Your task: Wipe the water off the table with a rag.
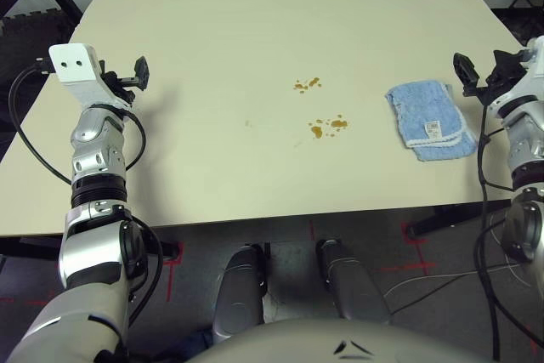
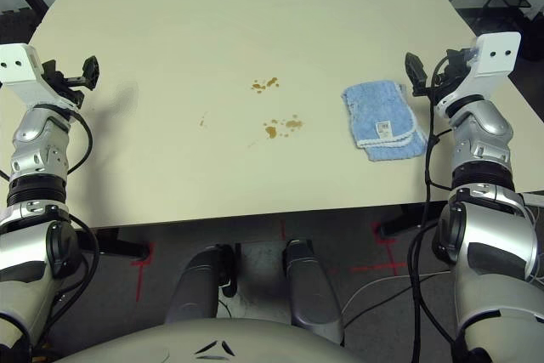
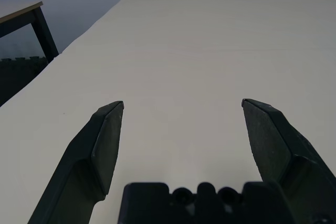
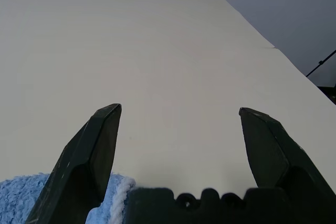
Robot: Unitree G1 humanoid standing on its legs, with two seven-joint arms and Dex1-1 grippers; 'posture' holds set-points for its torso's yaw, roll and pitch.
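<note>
Dark floor with red tape marks; second desk.

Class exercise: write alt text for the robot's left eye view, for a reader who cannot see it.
A folded light blue rag lies on a pale beige table, right of two small clusters of orange-brown water droplets. The open right gripper hovers beside the rag; the open left gripper hovers far left.

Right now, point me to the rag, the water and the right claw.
rag (image 1: pixel 430 120), left eye view, middle of the blue cloth.
water (image 1: pixel 327 126), left eye view, nearer cluster of orange-brown drops.
right claw (image 4: pixel 178 116), right wrist view, midway between its open fingertips.
</note>
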